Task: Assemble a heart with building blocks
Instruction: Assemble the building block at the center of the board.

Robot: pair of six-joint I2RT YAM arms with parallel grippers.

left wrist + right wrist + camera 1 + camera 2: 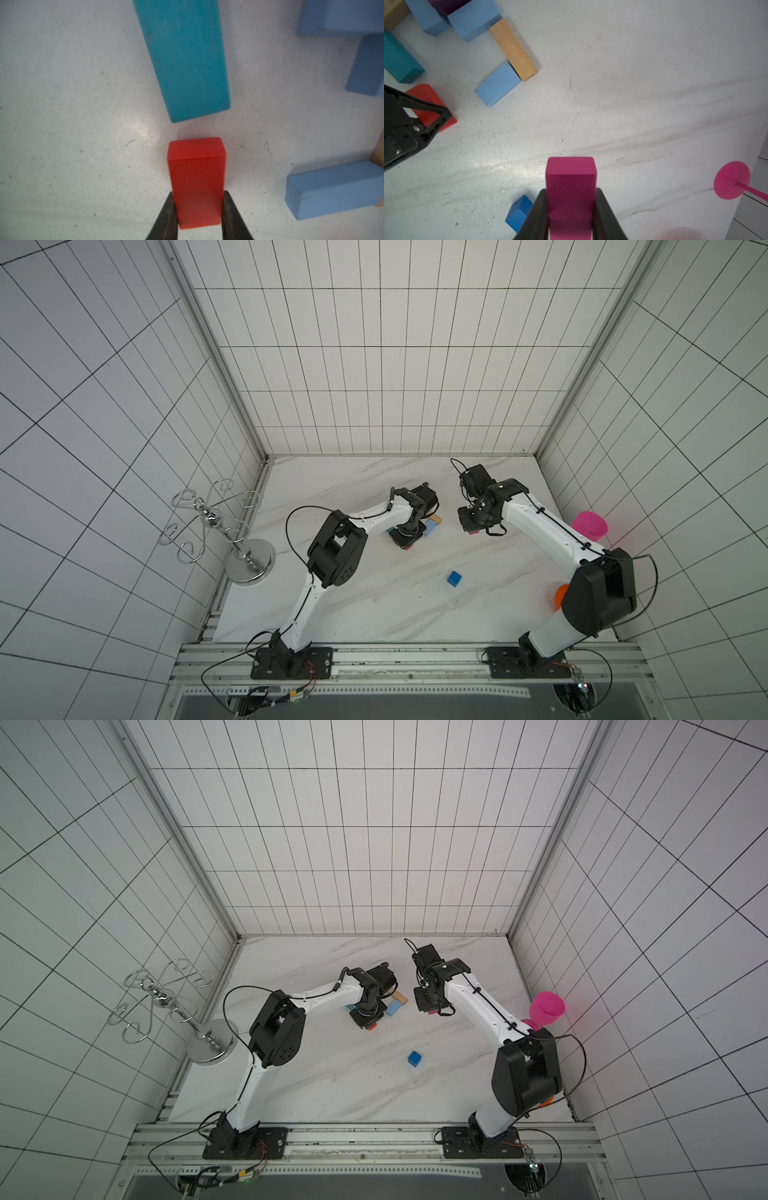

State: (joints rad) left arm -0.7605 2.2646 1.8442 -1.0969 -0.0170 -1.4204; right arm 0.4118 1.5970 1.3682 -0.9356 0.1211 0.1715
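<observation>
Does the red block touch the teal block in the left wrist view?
No, a clear gap shows between the near end of the teal block and the red block.

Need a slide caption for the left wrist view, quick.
Left pincer shut on the red brick, a small gap short of the teal brick, a light blue brick nearby.

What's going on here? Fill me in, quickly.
Two robot arms are assembling a heart from coloured blocks. The left hand is shut on a red brick, holding it just off the end of the teal brick, not touching it. The right hand grips a pink brick, off to the side of the build. On the table, light blue bricks, a tan brick and a purple wedge lie touching in a chain. The blue cube sits alone, so the outline is not closed.
</observation>
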